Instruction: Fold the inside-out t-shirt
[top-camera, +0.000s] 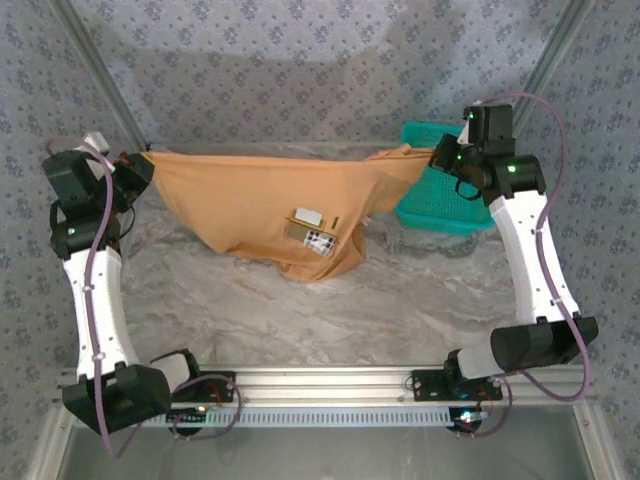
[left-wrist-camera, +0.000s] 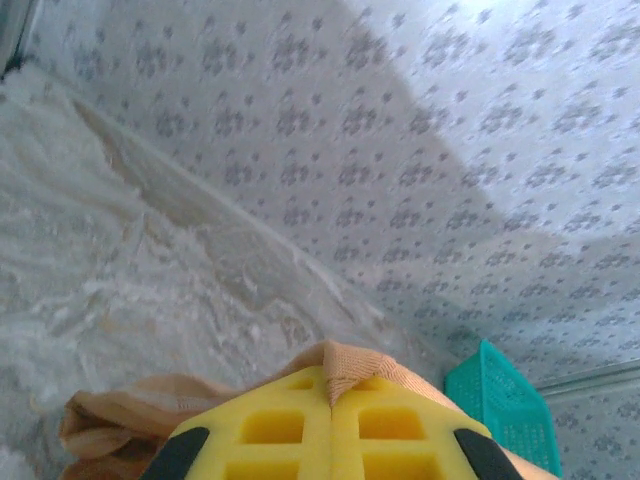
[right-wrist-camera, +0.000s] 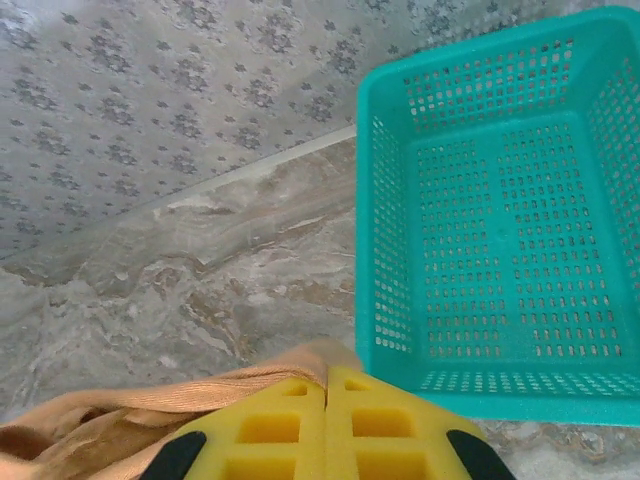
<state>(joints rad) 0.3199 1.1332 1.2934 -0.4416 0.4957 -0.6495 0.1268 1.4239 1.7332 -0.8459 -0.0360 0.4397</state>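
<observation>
t-shirt: the inside-out t-shirt hangs stretched between both grippers, near the surface's far edge
left gripper: clamped on its left end
right gripper: clamped on its right end

1. Shirt: plain tan-orange.
2. Label: whitish, with small dark marks.
3. Basket: teal, gridded with small holes.
4. Table: grey-beige marble veining.
5. Walls: pale grey-blue, with a repeating darker floral print.
6. Pads: yellow, black at the outer edges.
7. Arms: white, with black joints.
</observation>
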